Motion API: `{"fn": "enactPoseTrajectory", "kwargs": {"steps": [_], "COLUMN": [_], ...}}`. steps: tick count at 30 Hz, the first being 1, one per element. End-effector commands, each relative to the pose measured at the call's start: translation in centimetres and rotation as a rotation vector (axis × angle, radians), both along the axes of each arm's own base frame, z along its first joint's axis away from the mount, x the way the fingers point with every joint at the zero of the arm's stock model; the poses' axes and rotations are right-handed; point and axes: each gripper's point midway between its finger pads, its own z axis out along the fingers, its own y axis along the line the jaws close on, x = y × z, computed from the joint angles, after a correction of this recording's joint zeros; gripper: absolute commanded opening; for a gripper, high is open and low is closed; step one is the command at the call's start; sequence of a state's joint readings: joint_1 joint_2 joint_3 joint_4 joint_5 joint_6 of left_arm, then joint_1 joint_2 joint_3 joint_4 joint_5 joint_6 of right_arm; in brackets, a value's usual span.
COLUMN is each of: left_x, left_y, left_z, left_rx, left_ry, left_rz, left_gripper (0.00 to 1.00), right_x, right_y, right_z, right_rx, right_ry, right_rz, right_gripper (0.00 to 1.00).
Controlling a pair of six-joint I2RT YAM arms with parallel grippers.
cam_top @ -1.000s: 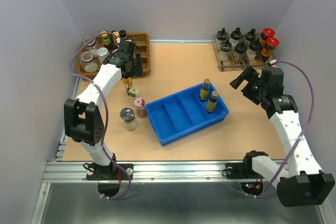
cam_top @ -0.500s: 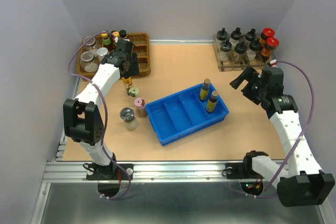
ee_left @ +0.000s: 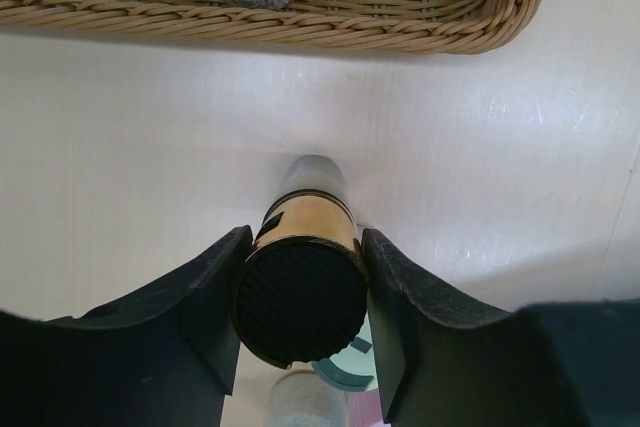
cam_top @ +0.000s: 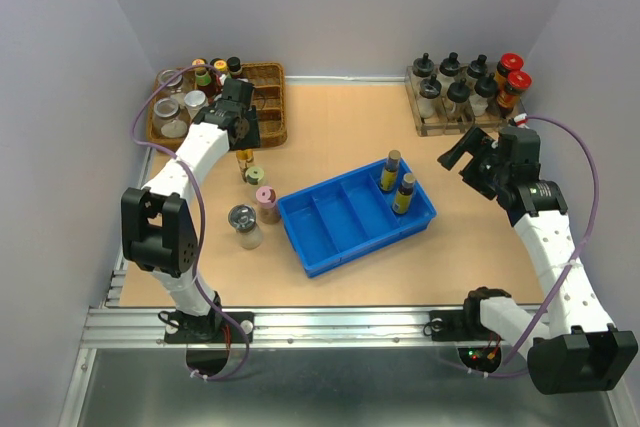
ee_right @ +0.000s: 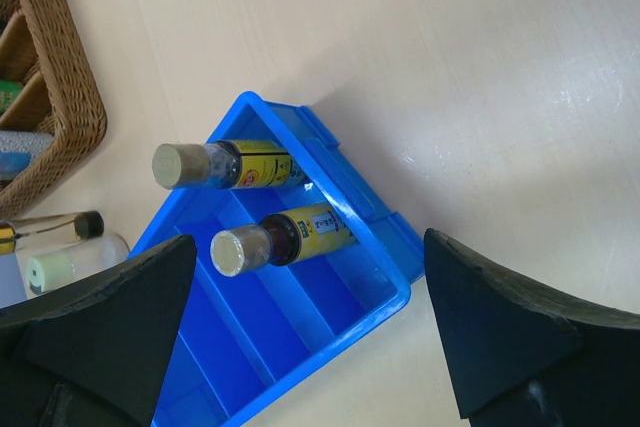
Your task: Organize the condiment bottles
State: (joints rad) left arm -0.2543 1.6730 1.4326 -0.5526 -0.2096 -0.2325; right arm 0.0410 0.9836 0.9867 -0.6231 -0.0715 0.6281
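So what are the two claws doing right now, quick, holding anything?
Left gripper: closed on a slim amber bottle with a dark cap.
Right gripper: open, holding nothing.

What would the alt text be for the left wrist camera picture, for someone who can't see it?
Seen from above, a slim amber bottle with a dark cap stands on a pale table, with two black jaws pressed against its sides. The rim of a wicker basket runs along the top edge of the picture.

Robot lab cell: plain grey enclosure walls [cam_top: 340, 7], aluminium mounting rail [cam_top: 330, 325], tan tabletop [cam_top: 340, 127].
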Motion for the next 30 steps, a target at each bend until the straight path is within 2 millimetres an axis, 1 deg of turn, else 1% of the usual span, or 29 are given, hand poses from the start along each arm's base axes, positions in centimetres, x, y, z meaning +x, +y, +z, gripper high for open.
{"fn": "enactPoseTrajectory", "kwargs": {"steps": [1,2,3,4,5,6,8,9,10,13,14,16,17,18,19,21,22,23,24,25,26,27,28,29,30], "left_x": [0.0,0.0,0.0,0.3,0.4,0.7,0.8,0.9,1.0,1.6,1.7,1.4,1.4,1.2,0.5,-0.2,-0.4,-1.1,-1.4,-1.7,-2.1,-2.9,-3.4,-3.8,-4.6], "left_y": [0.4,0.4,0.6,0.7,0.7,0.4,-0.1,-0.4,-1.2,-3.2,-3.8,-6.1,-7.0,-8.1,-10.4,-12.5,-13.5,-15.1,-16.2,-17.2,-18.0,-19.5,-20.3,-21.1,-22.2], "left_z": [0.2,0.3,0.5,1.1,1.4,2.4,3.6,4.8,5.7,9.4,9.9,10.6,11.3,11.2,11.9,12.3,13.2,13.6,13.9,15.0,15.3,15.2,15.3,16.1,15.5], "left_rx": [0.014,0.016,0.020,0.025,0.026,0.011,-0.011,-0.027,-0.061,-0.119,-0.119,-0.135,-0.132,-0.127,-0.144,-0.135,-0.123,-0.129,-0.139,-0.157,-0.167,-0.179,-0.175,-0.171,-0.166], "left_ry": [-0.003,-0.006,-0.008,-0.023,-0.027,-0.041,-0.060,-0.087,-0.105,-0.190,-0.203,-0.213,-0.230,-0.222,-0.232,-0.242,-0.265,-0.274,-0.279,-0.300,-0.302,-0.292,-0.292,-0.309,-0.280], "left_rz": [0.005,0.009,0.012,0.017,0.017,0.008,-0.009,-0.022,-0.050,-0.143,-0.181,-0.269,-0.302,-0.354,-0.428,-0.502,-0.529,-0.575,-0.609,-0.643,-0.671,-0.713,-0.765,-0.800,-0.837], "left_gripper": [0.31,0.24,0.08,0.00,0.00,0.00,0.00,0.00,0.00,0.00,0.00,0.00,0.00,0.00,0.00,0.00,0.00,0.00,0.00,0.00,0.00,0.00,0.00,0.00,0.00], "right_x": [0.7,0.7,0.8,0.7,0.7,0.8,0.8,0.8,0.8,0.8,0.8,0.9,1.0,1.0,1.0,1.0,1.0,1.0,0.9,0.9,0.8,0.8,0.8,0.8,0.8], "right_y": [0.0,0.0,0.0,-0.1,-0.1,-0.1,-0.1,-0.2,-0.2,-0.3,-0.3,-0.3,-0.3,-0.3,-0.4,-0.4,-0.5,-0.4,-0.5,-0.4,-0.4,-0.4,-0.4,-0.5,-0.5], "right_z": [2.9,2.9,2.9,2.9,3.0,2.9,2.9,2.9,2.9,3.0,3.0,3.0,3.0,3.1,3.2,3.3,3.3,3.3,3.2,3.2,3.1,3.3,3.2,3.2,3.2], "right_rx": [-0.004,-0.004,-0.003,-0.003,-0.003,-0.003,-0.004,-0.004,-0.003,-0.004,-0.004,-0.005,-0.006,-0.006,-0.008,-0.007,-0.008,-0.007,-0.006,-0.004,-0.004,-0.004,-0.004,-0.004,-0.004], "right_ry": [-0.073,-0.073,-0.074,-0.074,-0.076,-0.073,-0.074,-0.072,-0.072,-0.074,-0.074,-0.072,-0.072,-0.075,-0.078,-0.081,-0.081,-0.081,-0.081,-0.080,-0.078,-0.083,-0.081,-0.081,-0.081], "right_rz": [-0.004,-0.004,-0.006,-0.008,-0.010,-0.010,-0.010,-0.015,-0.016,-0.020,-0.020,-0.024,-0.025,-0.026,-0.029,-0.033,-0.034,-0.033,-0.035,-0.035,-0.033,-0.035,-0.035,-0.037,-0.037], "right_gripper": [1.00,1.00,1.00,1.00,1.00,1.00,1.00,1.00,1.00,1.00,1.00,1.00,1.00,1.00,1.00,1.00,1.00,1.00,1.00,1.00,1.00,1.00,1.00,1.00,1.00]}}
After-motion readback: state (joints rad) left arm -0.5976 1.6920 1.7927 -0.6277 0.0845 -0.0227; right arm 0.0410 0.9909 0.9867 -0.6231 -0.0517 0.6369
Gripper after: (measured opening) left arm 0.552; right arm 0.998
